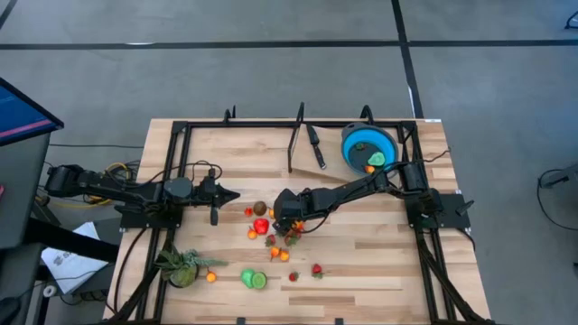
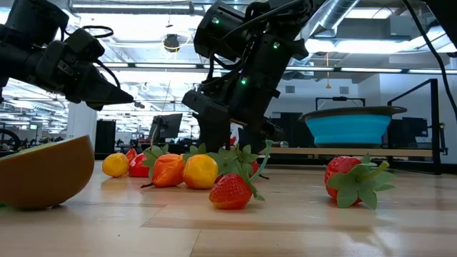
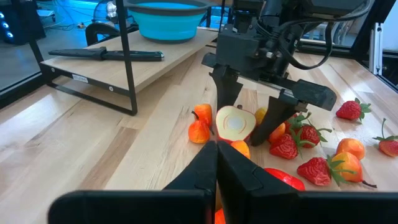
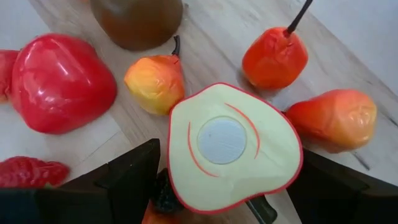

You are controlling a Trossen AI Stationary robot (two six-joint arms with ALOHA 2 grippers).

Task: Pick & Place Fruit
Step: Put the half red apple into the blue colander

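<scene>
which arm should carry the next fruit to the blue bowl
Right. Its hand is already open around the halved apple, and the blue bowl is on its side. The left hand is shut, empty, farther away.

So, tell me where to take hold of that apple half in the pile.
Take the apple half by its red rim, one finger on each opposite edge, coming at its cream cut face. That face is broad and flat, so only the edges offer a hold. The right gripper is open around it this way.
</scene>
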